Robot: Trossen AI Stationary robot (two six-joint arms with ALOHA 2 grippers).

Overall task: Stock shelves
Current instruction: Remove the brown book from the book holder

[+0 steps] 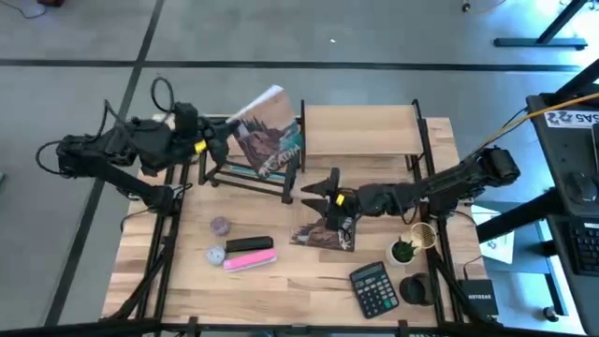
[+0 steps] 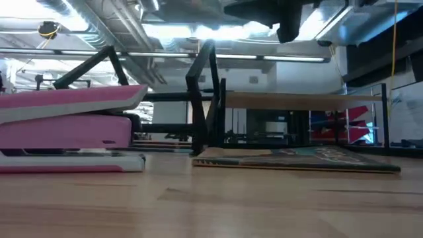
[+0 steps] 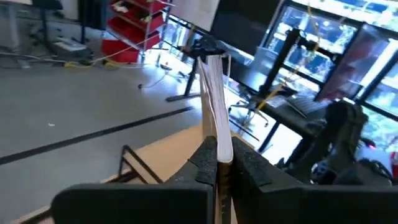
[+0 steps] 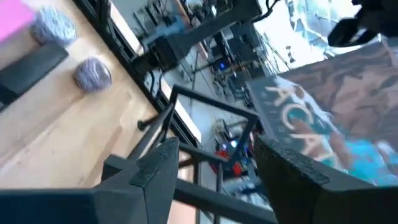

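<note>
- Step in hand, as judged: a book [image 1: 270, 134] was being loaded into the black rack [image 1: 245, 176], which stood toward the table's [image 1: 271, 290] far-left corner.
- The left gripper [image 1: 221, 137] was clamped on the book's edge; in the left wrist view the book [image 3: 214, 118] stood thin and upright between the two fingers [image 3: 202, 163].
- The book was held tilted above the rack, cover toward the right; whether its lower edge touched the bars could not be told.
- The wood shelf [image 1: 362, 131] stood along the far edge, just right of the rack; its top board was bare.
- The right gripper [image 1: 323, 198] hovered with jaws wide and nothing between them, over a second book [image 1: 325, 234] lying flat near the table's middle.
- Next move, as judged: the held book should be lowered between the rack's bars and kept upright before release; the flat book would call for an edge grip, awkward since it lay flush on the wood.
- Writing: large pale letters, apparently "ACA", were seen on the held book's cover [image 4: 323, 130] in the right wrist view; the rest could not be read.
- A label on the small black box [image 1: 476, 298] at the near-right corner read "NETGEAR".
- Left unshelved near the near edge: a pink stapler [image 1: 248, 260], a calculator [image 1: 374, 288], a small plant [image 1: 404, 250].
</note>
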